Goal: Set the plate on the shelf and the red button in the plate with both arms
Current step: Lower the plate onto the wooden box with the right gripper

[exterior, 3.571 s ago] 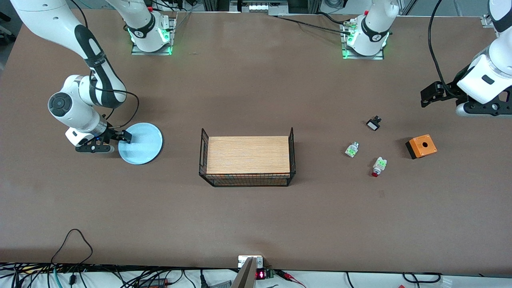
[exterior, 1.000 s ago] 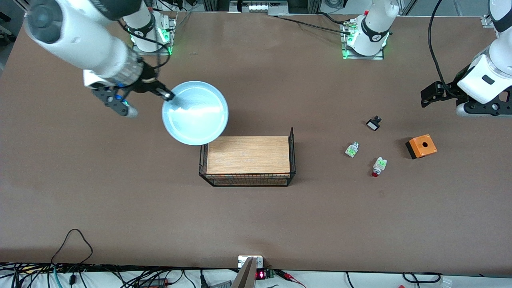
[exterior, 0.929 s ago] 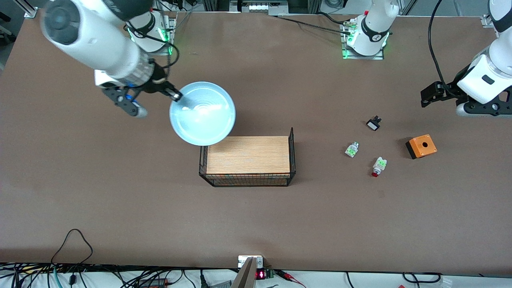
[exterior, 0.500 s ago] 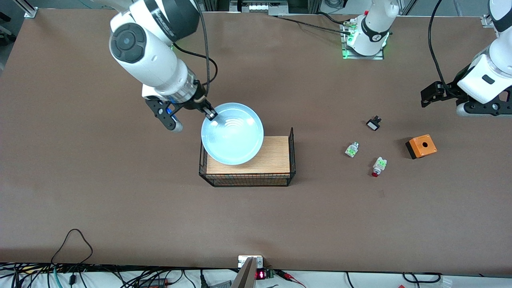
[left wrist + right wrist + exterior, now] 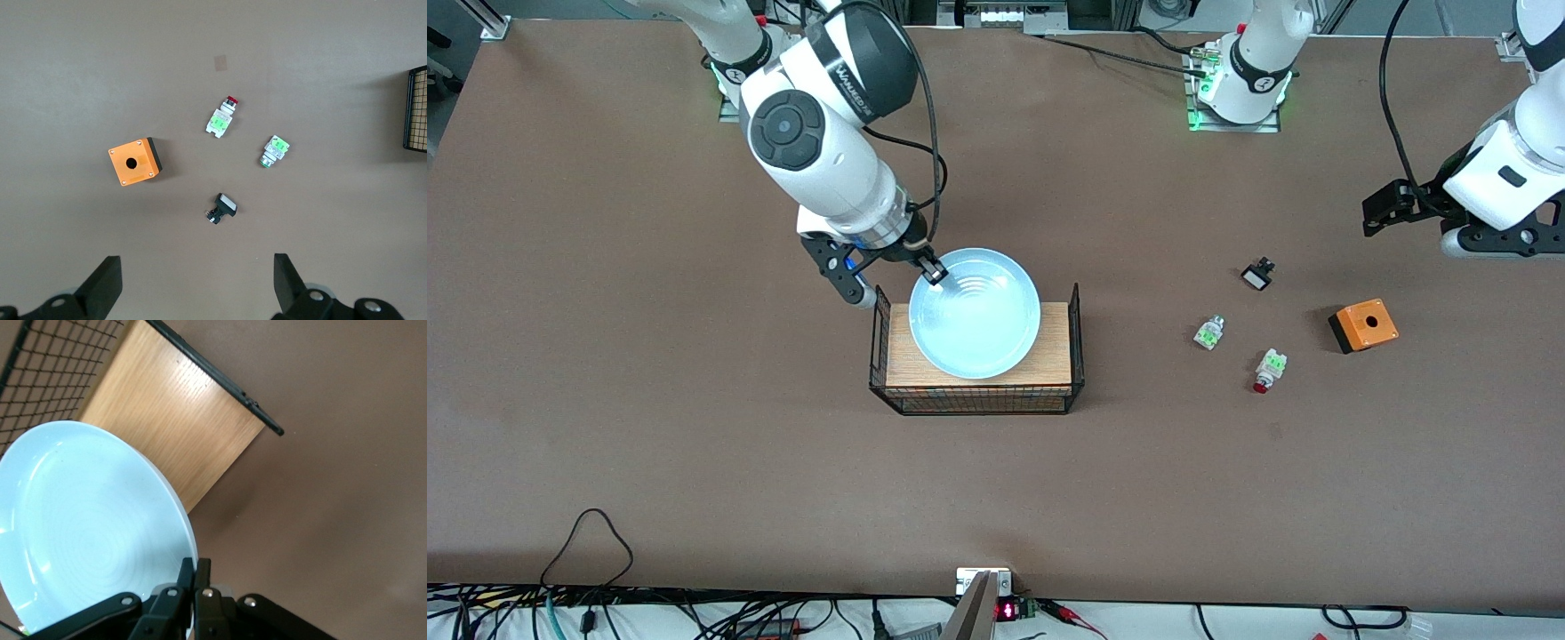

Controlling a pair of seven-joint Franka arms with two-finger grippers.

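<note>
The pale light-blue plate (image 5: 975, 313) hangs over the wooden board of the wire basket (image 5: 1074, 307), held by its rim. My right gripper (image 5: 934, 274) is shut on that rim; the right wrist view shows the plate (image 5: 87, 533) and the pinching fingers (image 5: 194, 577). The red button (image 5: 1266, 371), white with a green block and red cap, lies on the table toward the left arm's end, also in the left wrist view (image 5: 221, 117). My left gripper (image 5: 1380, 215) is open and empty, up over the table's end, its fingertips (image 5: 107, 280) wide apart.
An orange box with a hole (image 5: 1363, 325), a white-and-green part without a red cap (image 5: 1209, 332) and a small black-and-white part (image 5: 1257, 274) lie near the red button. The basket has upright wire ends.
My right arm lifted the plate off the table near its own end and carried it over the basket's board. The left arm has not moved.
</note>
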